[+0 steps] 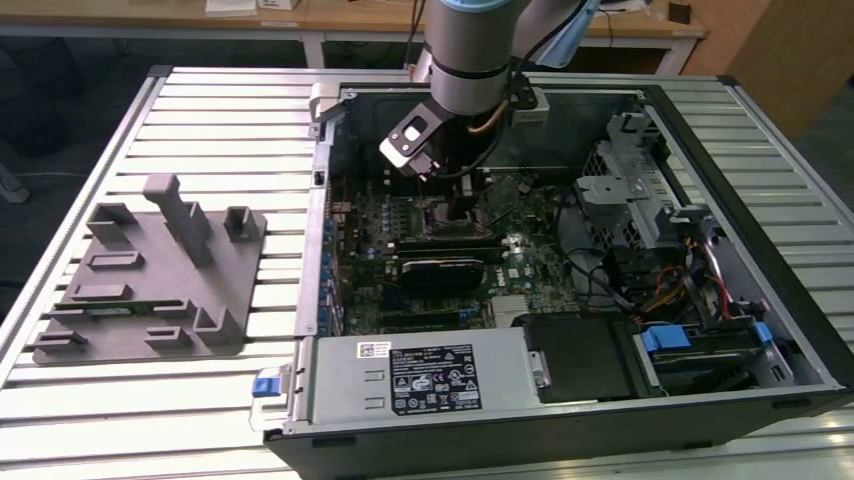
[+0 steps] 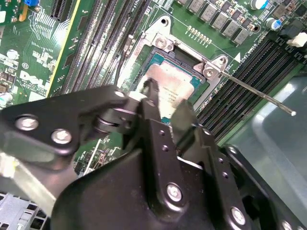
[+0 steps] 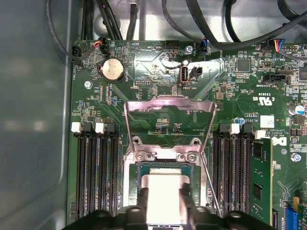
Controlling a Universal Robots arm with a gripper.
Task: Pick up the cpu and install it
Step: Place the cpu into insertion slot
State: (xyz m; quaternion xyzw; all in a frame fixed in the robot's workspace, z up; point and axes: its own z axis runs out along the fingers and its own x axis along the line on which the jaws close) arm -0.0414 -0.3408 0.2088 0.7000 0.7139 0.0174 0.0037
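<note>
Cpu: was seen at the open socket, with the load plate raised behind it.
Gripper: was set directly over the cpu; whether it was clasped or freed could not be told.
Risk: pins could be bent if the chip were seated askew or dragged sideways.
Surface: the motherboard was laid flat inside an opened case.
Room: the case was stood on a slatted table, beside a grey holder.

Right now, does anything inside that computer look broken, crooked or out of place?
Nothing looks spilled or broken. The metal cover is flipped up and the thin lever sticks out loose, while the cpu lines up squarely with the socket under the end effector.
</note>
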